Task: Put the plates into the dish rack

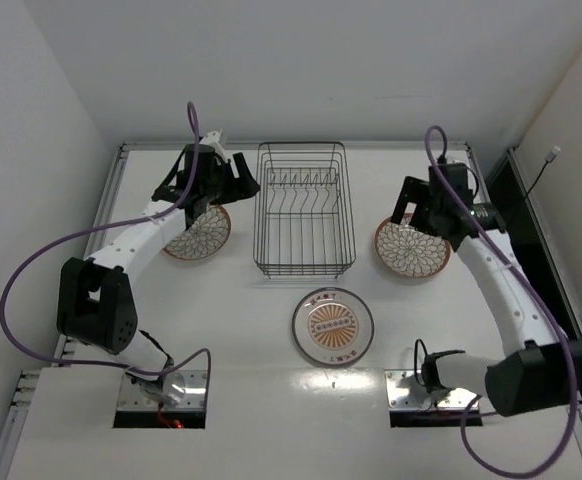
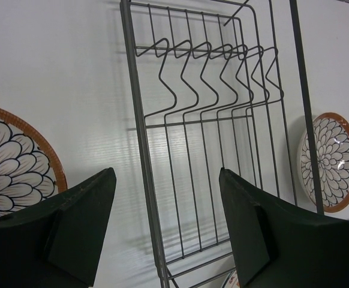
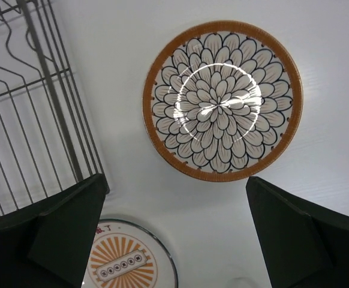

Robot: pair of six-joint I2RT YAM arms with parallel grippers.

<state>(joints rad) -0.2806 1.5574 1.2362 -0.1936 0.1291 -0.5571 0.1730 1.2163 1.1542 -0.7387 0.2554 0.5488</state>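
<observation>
Lying flat nr dish rack (image 1: 259, 205), 3 plates (image 1: 333, 326)

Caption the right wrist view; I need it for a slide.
Open right gripper above a petal-patterned plate, dish rack at left, medallion plate below.

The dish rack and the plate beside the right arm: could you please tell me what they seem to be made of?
The dish rack looks like thin bent metal wire with a dark, dull coating; its rods are uniform and barely shine. The plate looks like glazed ceramic, possibly melamine: a sharp ring of light reflects off its glossy patterned face.
</observation>
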